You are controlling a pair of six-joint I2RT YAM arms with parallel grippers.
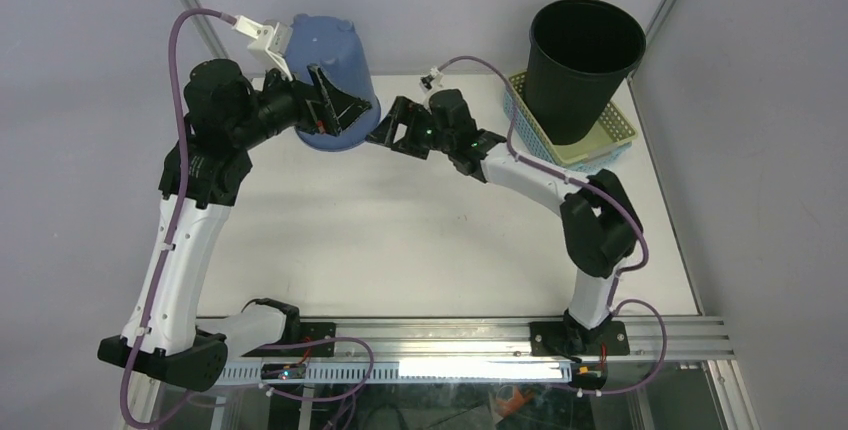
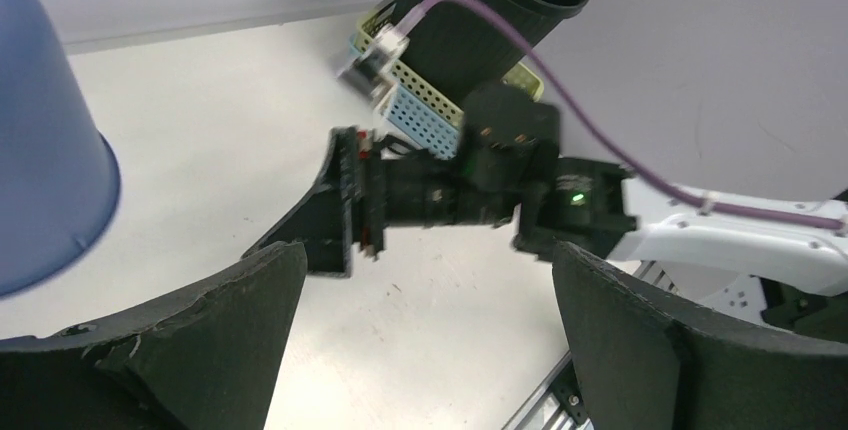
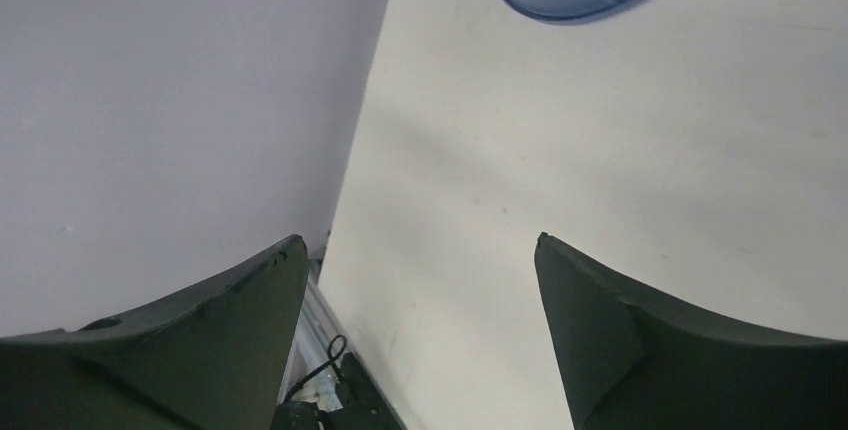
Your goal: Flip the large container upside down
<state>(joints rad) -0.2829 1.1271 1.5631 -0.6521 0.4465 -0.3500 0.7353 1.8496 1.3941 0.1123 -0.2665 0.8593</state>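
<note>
So the big blue container (image 1: 340, 55) is sitting in the upper left of the top view, at the far side of the table (image 1: 420, 240). It's looking like smooth matte plastic, round and tapered, with the narrow flat end facing up and the wide rim flaring out toward the table. I can't tell whether that rim is lying fully flat. The left gripper (image 1: 345, 105) is hanging right in front of its wall, and in the left wrist view its chunky black fingers (image 2: 200, 340) are standing wide apart with nothing between them, the blue wall sitting off at the left edge. The right gripper (image 1: 385, 130) is hovering just beside the container's lower right side, also spread open. Its dark wedge-shaped fingers (image 3: 200, 340) are framing bare tabletop, with only the blue rim peeking in at the top of its view. Over in the upper right, a tall black pot (image 1: 585, 50) with a glossy rolled lip is standing mouth up inside a perforated green and blue plastic basket (image 1: 615, 130). The table is looking plain white and a bit scuffed. Grey-lilac walls (image 3: 150, 100) are closing it in, and a ribbed aluminium rail (image 1: 450, 330) is running along the bottom edge where the arms are bolted on.
</note>
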